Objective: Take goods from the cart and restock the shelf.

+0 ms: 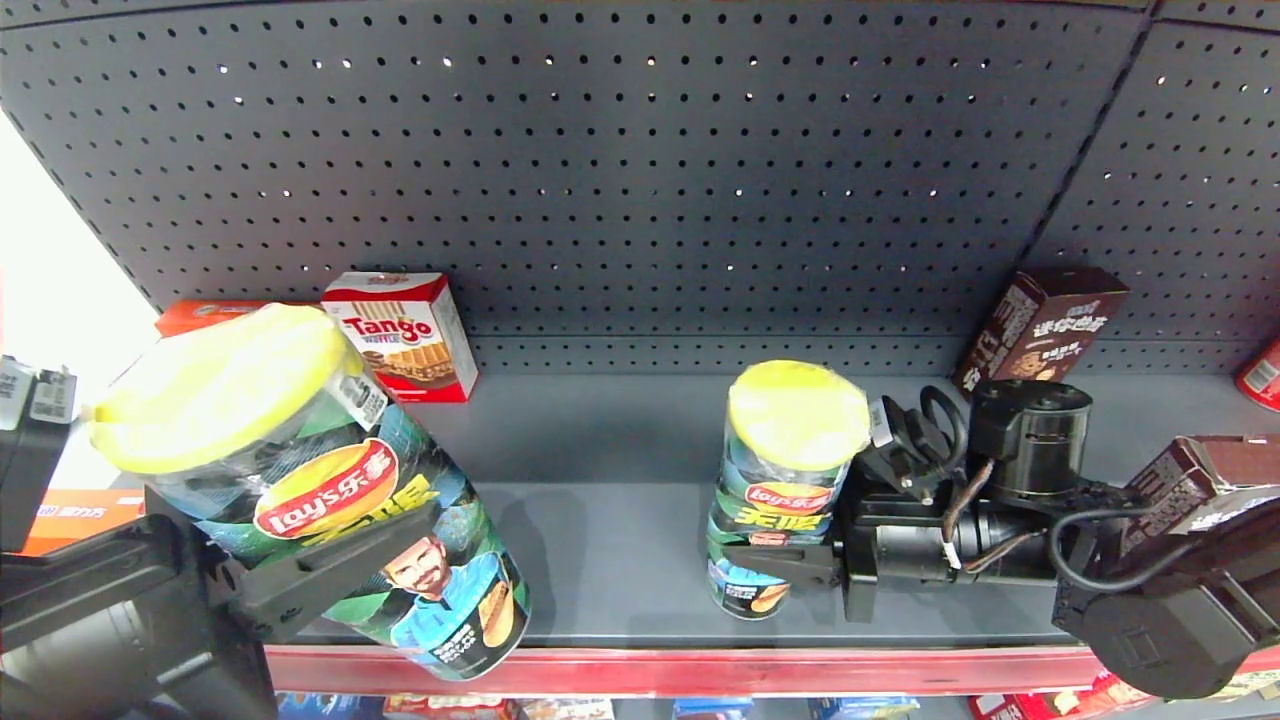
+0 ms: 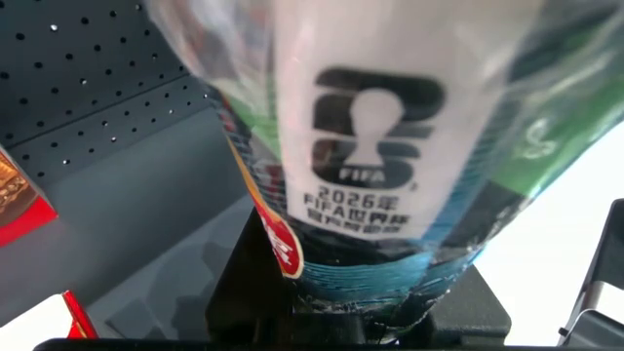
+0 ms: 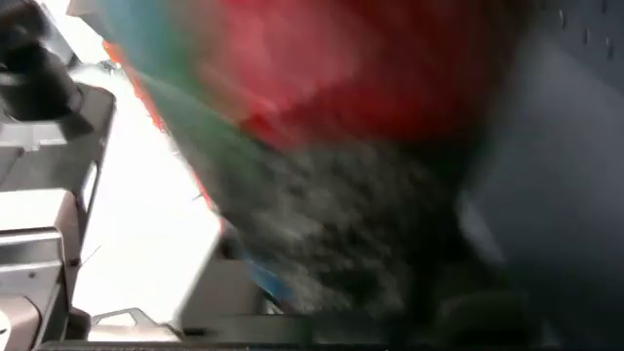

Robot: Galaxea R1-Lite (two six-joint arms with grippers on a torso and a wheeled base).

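Observation:
Two chip cans with yellow lids are in view. The left can (image 1: 330, 490) leans tilted over the shelf's front left edge, and my left gripper (image 1: 345, 560) is shut on its lower body; up close in the left wrist view this can (image 2: 370, 146) has the grey shelf (image 2: 127, 224) behind it. The right can (image 1: 785, 490) stands upright on the grey shelf board (image 1: 600, 480) at centre right. My right gripper (image 1: 775, 555) is opening around its lower half, reaching in from the right. In the right wrist view the same can (image 3: 341, 117) is a close blur.
A red and white wafer box (image 1: 410, 335) and an orange box (image 1: 200, 315) stand at the back left. A brown box (image 1: 1045, 325) leans on the pegboard at back right, with another brown box (image 1: 1200, 480) behind my right arm. The red shelf lip (image 1: 700, 670) runs along the front.

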